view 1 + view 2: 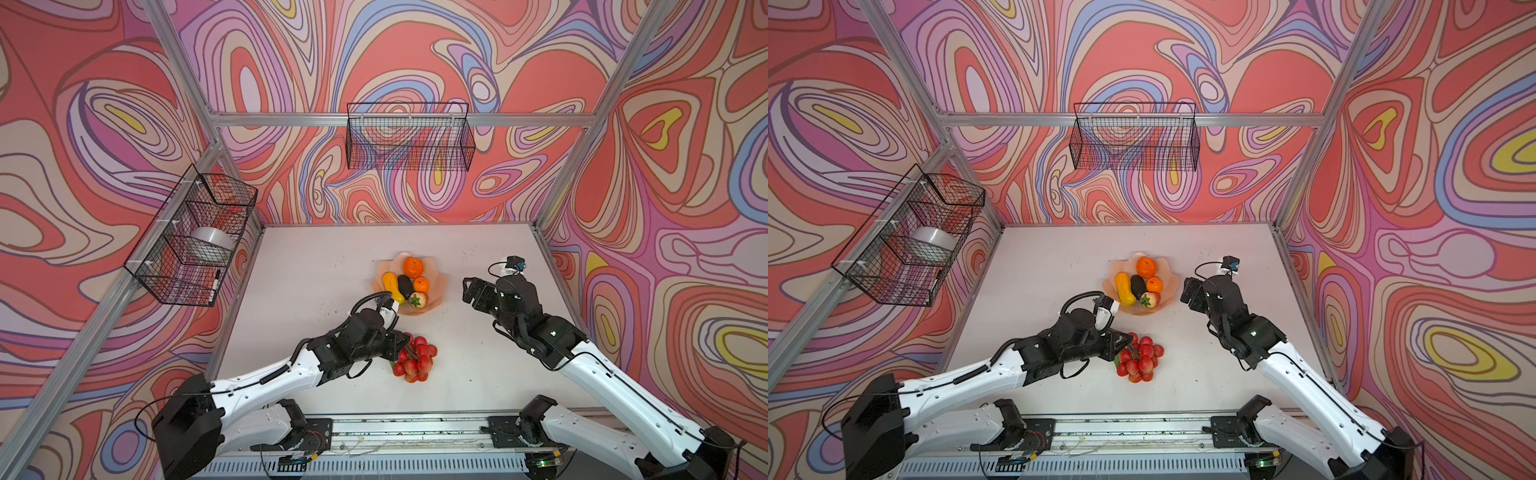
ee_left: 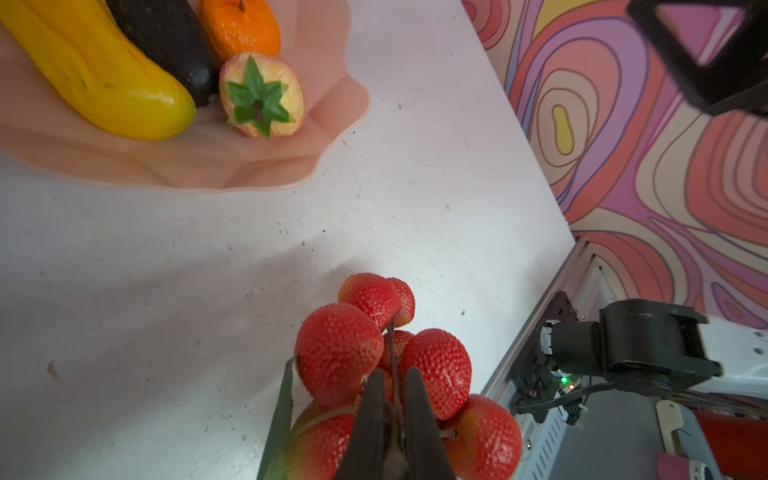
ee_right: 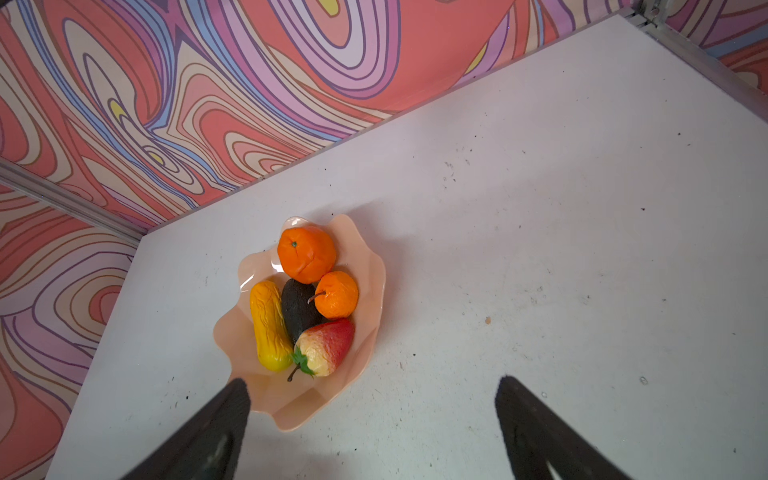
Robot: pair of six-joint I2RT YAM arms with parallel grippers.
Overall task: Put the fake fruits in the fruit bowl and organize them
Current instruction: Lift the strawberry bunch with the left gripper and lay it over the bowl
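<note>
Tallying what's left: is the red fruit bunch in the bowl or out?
Out: the red bunch hangs over the table, apart from the fruit bowl, with the left gripper shut on its stem.

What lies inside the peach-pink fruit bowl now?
Five fruits: a large orange, a small orange, a yellow fruit, a black oval and a peach. They cover the bowl floor beneath them. The red bunch is outside it.

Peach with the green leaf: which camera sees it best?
The right wrist view: the peach lies whole and unblocked in the fruit bowl, red side, leaf and stem showing. The left wrist view shows the peach leaf-end on; in both top views the peach is tiny.
</note>
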